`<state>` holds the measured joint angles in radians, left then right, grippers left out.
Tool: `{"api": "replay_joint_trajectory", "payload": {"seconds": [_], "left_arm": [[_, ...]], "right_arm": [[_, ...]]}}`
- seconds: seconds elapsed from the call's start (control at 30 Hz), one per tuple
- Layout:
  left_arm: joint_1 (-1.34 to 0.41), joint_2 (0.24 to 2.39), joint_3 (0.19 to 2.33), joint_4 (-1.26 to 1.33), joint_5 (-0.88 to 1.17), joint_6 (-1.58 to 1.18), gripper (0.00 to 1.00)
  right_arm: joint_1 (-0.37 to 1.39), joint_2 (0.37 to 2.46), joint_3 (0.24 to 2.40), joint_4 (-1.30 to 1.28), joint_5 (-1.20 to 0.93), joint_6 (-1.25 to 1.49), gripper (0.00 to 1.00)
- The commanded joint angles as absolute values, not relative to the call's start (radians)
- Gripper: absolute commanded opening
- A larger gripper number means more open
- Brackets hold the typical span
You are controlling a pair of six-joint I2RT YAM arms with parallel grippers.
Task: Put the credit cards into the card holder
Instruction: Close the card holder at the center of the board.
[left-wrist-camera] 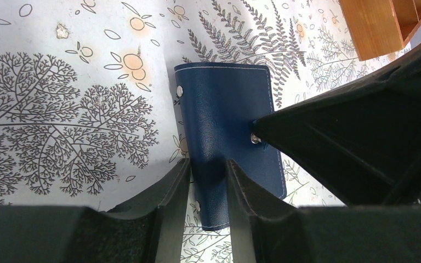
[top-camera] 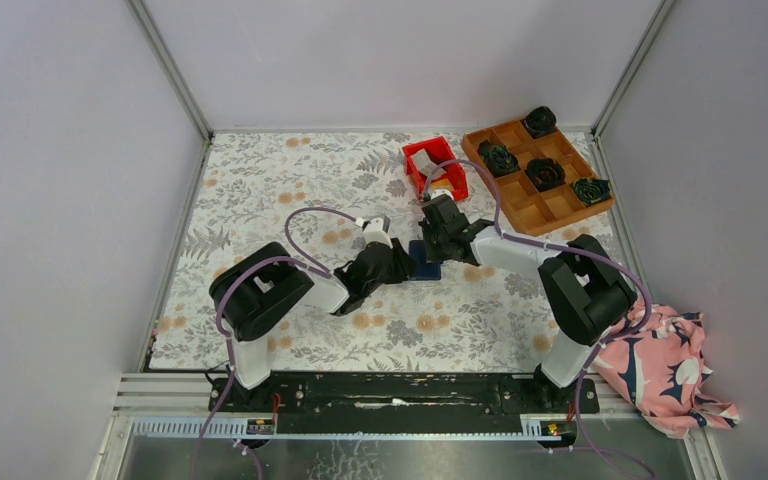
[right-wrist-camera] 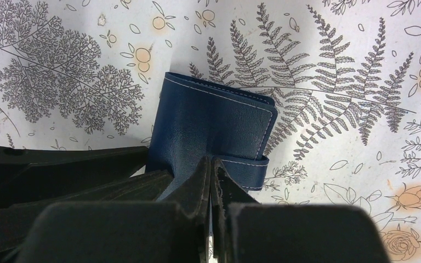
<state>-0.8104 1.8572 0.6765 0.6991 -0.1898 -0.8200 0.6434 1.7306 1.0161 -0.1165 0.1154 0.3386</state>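
Observation:
The closed navy card holder lies on the floral cloth at mid-table, between both grippers. In the left wrist view my left gripper has its fingers closed on the near left edge of the card holder. My right gripper is shut on the snap tab at the edge of the card holder, and its finger meets the snap in the left wrist view. A white card and an orange one appear to lie in the red bin.
A wooden grid tray with several dark rolled bundles stands at the back right, and its corner shows in the left wrist view. A pink patterned cloth lies off the mat at the near right. Grey walls enclose the table.

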Motion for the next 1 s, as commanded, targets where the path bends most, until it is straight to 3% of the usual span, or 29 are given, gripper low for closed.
{"api": "replay_joint_trajectory", "payload": {"seconds": [0.0,0.97], "left_arm": [[-0.810,1.878,0.689,0.713,-0.175,-0.810,0.38],[-0.831,1.871,0.716,0.648,-0.211,-0.810,0.38]], "right_arm": [[0.668,1.745,0.990,-0.095,0.123,0.356,0.00],[0.695,1.692,0.756,0.081,0.169,0.482,0.00]]}}
